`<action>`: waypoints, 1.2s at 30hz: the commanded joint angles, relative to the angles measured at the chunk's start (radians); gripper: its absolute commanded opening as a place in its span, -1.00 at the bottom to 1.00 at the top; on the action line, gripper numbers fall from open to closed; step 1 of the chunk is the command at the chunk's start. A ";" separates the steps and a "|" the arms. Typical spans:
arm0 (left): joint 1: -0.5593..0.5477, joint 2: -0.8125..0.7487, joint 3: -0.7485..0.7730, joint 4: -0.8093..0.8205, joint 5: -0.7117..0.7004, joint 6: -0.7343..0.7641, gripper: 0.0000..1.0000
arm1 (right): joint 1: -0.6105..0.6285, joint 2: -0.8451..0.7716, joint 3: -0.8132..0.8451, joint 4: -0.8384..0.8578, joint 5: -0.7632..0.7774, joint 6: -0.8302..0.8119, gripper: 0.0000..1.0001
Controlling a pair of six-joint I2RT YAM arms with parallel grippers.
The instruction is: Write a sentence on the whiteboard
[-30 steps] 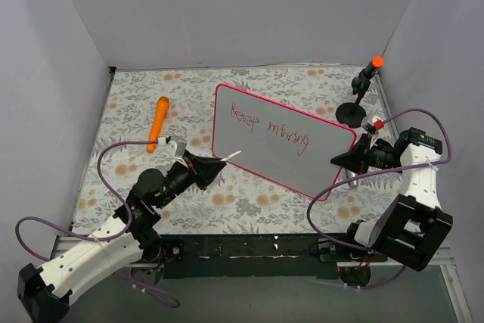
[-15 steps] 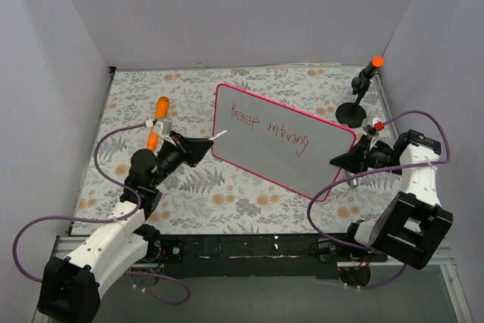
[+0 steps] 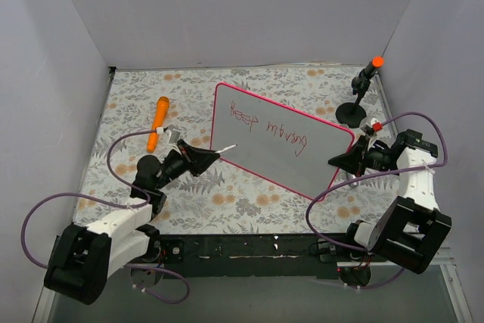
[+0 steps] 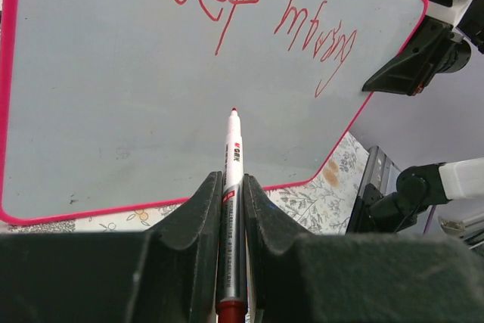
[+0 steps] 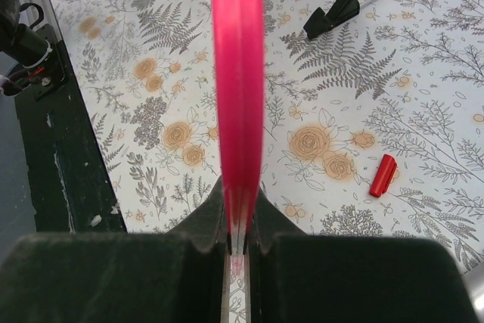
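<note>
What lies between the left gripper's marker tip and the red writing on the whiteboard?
Nothing but bare whiteboard; the left wrist view shows the marker tip short of the sentence, blank surface between.

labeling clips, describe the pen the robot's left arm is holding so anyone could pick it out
Find the big pink-framed whiteboard. At its left edge the left gripper is shut on a slim marker aimed at the board. It has a white barrel and red tip, unlike the thicker orange pen-like object lying loose farther left.
</note>
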 commanded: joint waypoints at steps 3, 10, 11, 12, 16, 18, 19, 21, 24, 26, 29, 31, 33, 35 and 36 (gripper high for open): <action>0.101 0.171 -0.010 0.370 0.130 -0.088 -1.00 | 0.018 -0.048 -0.009 0.109 0.023 0.054 -0.97; 0.198 0.281 0.024 0.462 0.170 -0.071 -1.00 | 0.027 -0.045 -0.006 0.115 0.026 0.055 -0.97; 0.204 0.298 0.024 0.490 0.185 -0.068 -1.00 | 0.027 -0.044 -0.007 0.116 0.029 0.055 -0.97; 0.215 0.353 0.021 0.563 0.220 -0.076 -1.00 | 0.027 -0.044 -0.006 0.115 0.030 0.055 -0.97; 0.235 0.503 0.053 0.715 0.276 -0.136 -1.00 | 0.031 -0.042 -0.004 0.116 0.030 0.055 -0.97; 0.239 0.539 0.059 0.796 0.291 -0.163 -1.00 | 0.032 -0.038 -0.004 0.113 0.033 0.051 -0.97; 0.241 0.562 0.067 0.804 0.296 -0.168 -1.00 | 0.032 -0.041 -0.004 0.113 0.034 0.049 -0.97; 0.242 0.567 0.081 0.798 0.307 -0.162 -1.00 | 0.034 -0.042 -0.006 0.113 0.034 0.051 -0.97; 0.242 0.559 0.096 0.772 0.319 -0.144 -1.00 | 0.032 -0.041 -0.006 0.113 0.034 0.051 -0.97; 0.242 0.555 0.104 0.765 0.328 -0.137 -1.00 | 0.035 -0.037 -0.006 0.115 0.036 0.051 -0.97; 0.242 0.551 0.127 0.740 0.343 -0.128 -1.00 | 0.035 -0.036 -0.007 0.116 0.037 0.051 -0.97; 0.242 0.545 0.153 0.682 0.348 -0.102 -1.00 | 0.035 -0.034 -0.006 0.115 0.034 0.051 -0.97; 0.242 0.541 0.173 0.636 0.354 -0.081 -1.00 | 0.037 -0.036 -0.006 0.118 0.036 0.052 -0.97; 0.242 0.539 0.180 0.624 0.357 -0.071 -1.00 | 0.037 -0.033 -0.007 0.118 0.036 0.052 -0.97; 0.242 0.538 0.182 0.617 0.357 -0.068 -1.00 | 0.037 -0.034 -0.007 0.118 0.036 0.054 -0.97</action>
